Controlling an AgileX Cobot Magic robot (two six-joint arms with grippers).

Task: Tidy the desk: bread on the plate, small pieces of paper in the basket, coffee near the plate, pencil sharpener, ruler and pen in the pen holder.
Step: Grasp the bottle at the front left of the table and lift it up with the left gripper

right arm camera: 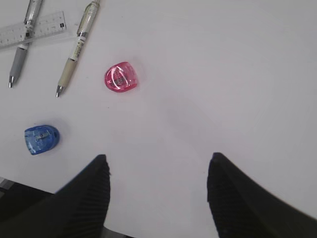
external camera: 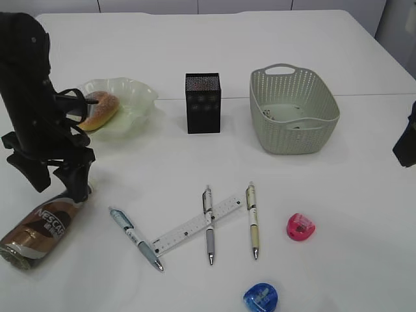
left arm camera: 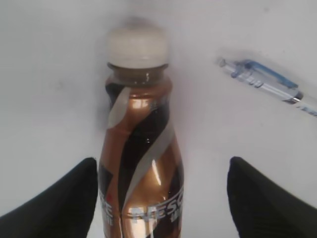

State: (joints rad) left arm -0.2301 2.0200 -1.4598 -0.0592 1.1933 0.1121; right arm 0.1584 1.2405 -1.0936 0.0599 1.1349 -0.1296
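While the coffee lies on its side at the near left, your left gripper hangs right over it, fingers spread either side of the body, not touching. Its long axis runs between them, cap pointing away, so I'd judge you need only go lower and close. The plate with the bread sits just beyond. Your right gripper is spread too, holding nothing, well apart at the right.

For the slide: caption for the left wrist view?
Open left gripper straddling a Nescafe coffee bottle lying on the white table, blue pen alongside.
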